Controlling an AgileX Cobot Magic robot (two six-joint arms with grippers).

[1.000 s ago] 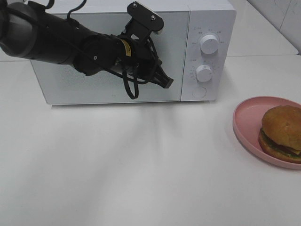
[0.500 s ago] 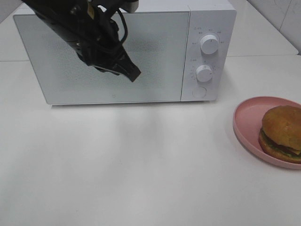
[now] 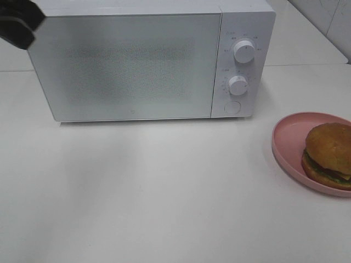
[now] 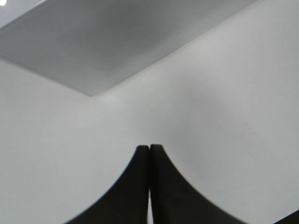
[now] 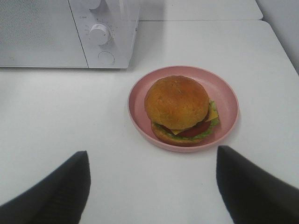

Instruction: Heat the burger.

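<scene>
The burger (image 3: 329,153), with a golden-brown bun, lies on a pink plate (image 3: 288,137) at the right edge of the white table. The right wrist view shows the burger (image 5: 176,102) on the plate (image 5: 229,100), with tomato, cheese and lettuce showing. My right gripper (image 5: 152,156) is open and empty, a short way back from the plate; it is out of the exterior view. My left gripper (image 4: 149,148) is shut and empty above the table near the microwave's upper left corner. Only a black part of the left arm (image 3: 19,22) shows at the top left.
A white microwave (image 3: 148,60) stands at the back with its door closed and two knobs (image 3: 243,50) on its right panel. It also shows in the right wrist view (image 5: 56,32). Bare white tabletop (image 3: 164,186) lies in front of it.
The left arm has swung from in front of the microwave door up and to the left, almost out of the exterior view. The burger and plate have not moved.
</scene>
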